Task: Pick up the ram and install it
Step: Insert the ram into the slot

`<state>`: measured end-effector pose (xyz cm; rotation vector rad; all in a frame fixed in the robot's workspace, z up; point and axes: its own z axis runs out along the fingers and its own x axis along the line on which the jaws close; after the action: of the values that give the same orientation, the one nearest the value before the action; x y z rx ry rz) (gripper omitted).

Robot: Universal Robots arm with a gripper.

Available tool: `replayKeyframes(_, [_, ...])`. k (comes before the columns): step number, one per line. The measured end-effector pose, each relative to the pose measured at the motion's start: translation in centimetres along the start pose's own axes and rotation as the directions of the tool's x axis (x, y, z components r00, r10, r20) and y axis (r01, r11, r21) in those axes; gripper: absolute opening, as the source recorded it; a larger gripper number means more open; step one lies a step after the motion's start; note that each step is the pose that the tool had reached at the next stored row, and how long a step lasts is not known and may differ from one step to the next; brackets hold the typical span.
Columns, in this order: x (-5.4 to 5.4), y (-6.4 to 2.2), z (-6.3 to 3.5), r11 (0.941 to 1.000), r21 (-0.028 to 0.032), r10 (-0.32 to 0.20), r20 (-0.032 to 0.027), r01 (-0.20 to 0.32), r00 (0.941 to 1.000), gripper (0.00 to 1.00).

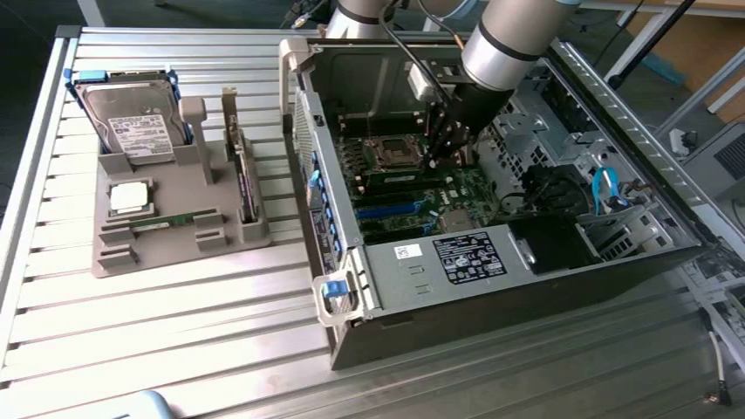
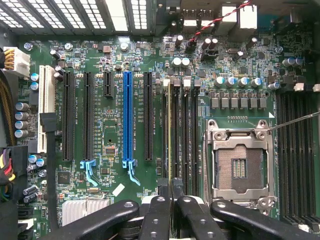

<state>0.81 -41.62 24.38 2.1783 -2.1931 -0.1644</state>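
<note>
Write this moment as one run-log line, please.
gripper: shut on ram | ram: edge-on at memory slots beside empty CPU socket | seated: cannot tell | second ram: in grey tray

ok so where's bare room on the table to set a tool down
Widest bare table is the stretch bordered by the grey tray, the computer case and the table's near edge. The strip between tray and case is narrow. Inside the case is crowded: gripper holds a ram stick over the motherboard.
</note>
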Motion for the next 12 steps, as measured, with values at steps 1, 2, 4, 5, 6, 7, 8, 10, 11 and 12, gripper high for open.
replayKeyframes(1, [0.00,0.00,0.00,1.0000,0.0000,0.000,0.0000,0.000,1.0000,0.12])
replayKeyframes(2, [0.00,0.00,0.00,1.0000,0.0000,0.000,-0.0001,0.000,1.0000,0.12])
replayKeyframes(4, [0.00,-0.04,-0.01,1.0000,-0.0001,0.000,-0.0002,0.000,1.0000,0.12])
replayKeyframes(5, [0.00,-0.08,-0.01,1.0000,0.0000,0.000,-0.0001,0.000,1.0000,0.12])
replayKeyframes(6, [0.00,-0.11,-0.02,1.0000,0.0000,0.000,-0.0001,0.000,1.0000,0.12])
replayKeyframes(7, [0.00,-0.14,-0.02,1.0000,-0.0001,0.000,-0.0001,0.000,1.0000,0.12])
replayKeyframes(8, [0.00,-0.14,-0.02,1.0000,0.0000,0.000,-0.0001,0.000,1.0000,0.12])
replayKeyframes(10, [0.01,-0.14,-0.02,1.0000,0.0000,0.000,-0.0001,0.000,1.0000,0.12])
replayKeyframes(11, [0.05,-0.14,-0.02,1.0000,0.0000,0.000,-0.0001,0.000,1.0000,0.12])
replayKeyframes(12, [0.08,-0.14,-0.02,1.0000,-0.0001,0.000,-0.0001,0.000,1.0000,0.12])
